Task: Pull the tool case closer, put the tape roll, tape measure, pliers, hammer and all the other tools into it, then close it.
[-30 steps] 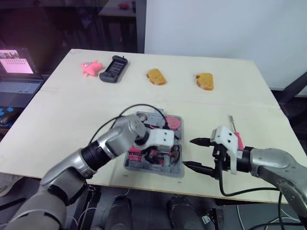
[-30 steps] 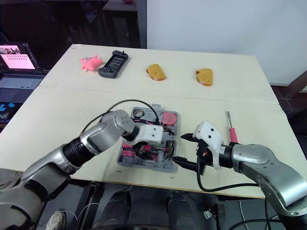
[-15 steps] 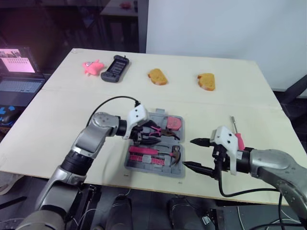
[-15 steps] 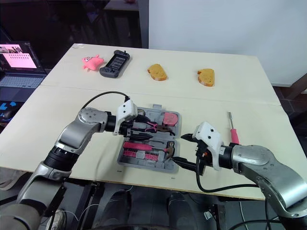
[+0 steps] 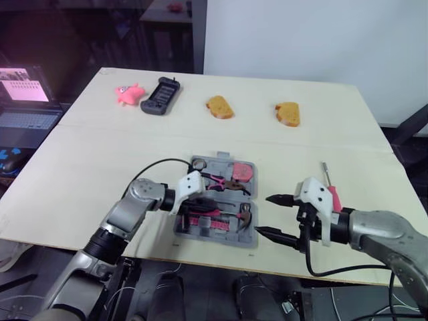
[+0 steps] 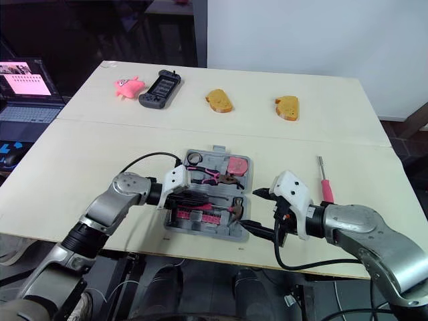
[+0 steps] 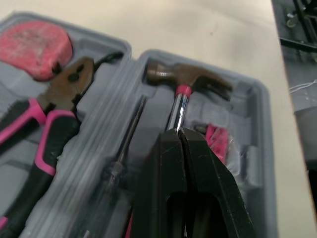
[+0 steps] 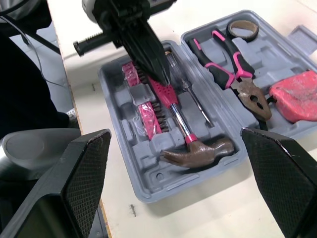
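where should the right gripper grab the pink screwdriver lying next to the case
By the pink handle of the screwdriver, from above, fingers across it. It lies flat on the table, handle toward the robot and thicker than the shaft, close to the open right gripper.

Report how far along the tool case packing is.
Done: the tool case lies open near the front edge of the table, with the tape roll, pliers, tape measure and hammer seated in it. In hand: the left gripper, shut, has its tips at the hammer's handle. Left: the red screwdriver lies on the table beside the open right gripper, and the case is not yet closed.
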`<state>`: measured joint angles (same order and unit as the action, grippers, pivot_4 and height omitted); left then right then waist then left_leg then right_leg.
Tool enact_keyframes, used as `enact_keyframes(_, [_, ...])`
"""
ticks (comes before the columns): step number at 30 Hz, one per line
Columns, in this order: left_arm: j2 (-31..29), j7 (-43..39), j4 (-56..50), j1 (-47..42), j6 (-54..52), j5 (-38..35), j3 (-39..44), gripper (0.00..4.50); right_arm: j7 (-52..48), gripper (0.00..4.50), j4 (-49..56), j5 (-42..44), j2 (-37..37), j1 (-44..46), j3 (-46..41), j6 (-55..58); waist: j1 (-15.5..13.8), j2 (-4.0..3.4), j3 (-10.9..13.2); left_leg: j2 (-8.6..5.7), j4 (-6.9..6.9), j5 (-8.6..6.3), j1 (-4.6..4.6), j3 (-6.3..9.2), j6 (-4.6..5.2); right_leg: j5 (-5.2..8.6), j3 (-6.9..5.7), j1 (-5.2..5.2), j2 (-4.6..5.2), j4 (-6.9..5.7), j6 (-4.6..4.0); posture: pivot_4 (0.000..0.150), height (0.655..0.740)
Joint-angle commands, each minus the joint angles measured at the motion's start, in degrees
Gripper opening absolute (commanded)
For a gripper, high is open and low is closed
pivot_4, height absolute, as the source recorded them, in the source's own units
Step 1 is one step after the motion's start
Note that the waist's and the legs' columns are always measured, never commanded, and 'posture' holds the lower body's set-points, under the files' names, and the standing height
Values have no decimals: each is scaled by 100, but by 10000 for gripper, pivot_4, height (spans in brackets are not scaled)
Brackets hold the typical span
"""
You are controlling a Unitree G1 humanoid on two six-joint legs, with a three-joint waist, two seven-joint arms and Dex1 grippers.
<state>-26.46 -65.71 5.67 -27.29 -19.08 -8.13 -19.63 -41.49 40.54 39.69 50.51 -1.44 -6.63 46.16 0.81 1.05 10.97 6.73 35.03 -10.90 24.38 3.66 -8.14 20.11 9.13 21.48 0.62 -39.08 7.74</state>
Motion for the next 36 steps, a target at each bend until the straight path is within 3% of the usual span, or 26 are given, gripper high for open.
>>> enact_keyframes(1, [79, 53, 72, -95, 243, 131, -106, 498, 24, 45000, 248, 105, 37, 4, -211, 14, 2, 0, 0, 0, 0, 0, 0, 0, 0, 0, 0, 0, 0, 0, 0, 1500, 7395])
enact_keyframes(14, [123, 415, 715, -290, 113, 745, -402, 498, 73, 45000, 309, 188, 51, -15, -276, 152, 20, 0, 0, 0, -2, 0, -1, 0, 0, 0, 0, 0, 0, 1, 0, 1500, 7395])
enact_keyframes(21, [-147, 188, 542, -229, 302, 1063, -732, 498, 60, 45000, 281, 169, 92, -15, -271, 169, 35, -1, -1, 0, -4, 0, -3, 0, 0, 0, 0, 0, 0, 1, 0, 1500, 7395])
enact_keyframes(30, [276, 199, 87, -198, 309, 213, -48, 498, 70, 45000, 278, 129, 84, 7, -204, 164, 9, 0, 0, 0, -5, 0, 1, 0, 0, 1, 1, 3, 0, 2, -1, 1500, 7395])
enact_keyframes(36, [124, 146, 119, -83, 303, 318, -162, 498, 62, 45000, 278, 143, 63, 29, -185, 157, 33, 1, 0, 0, -6, 0, 2, -1, 0, 1, 1, 6, 0, 2, -1, 1500, 7395])
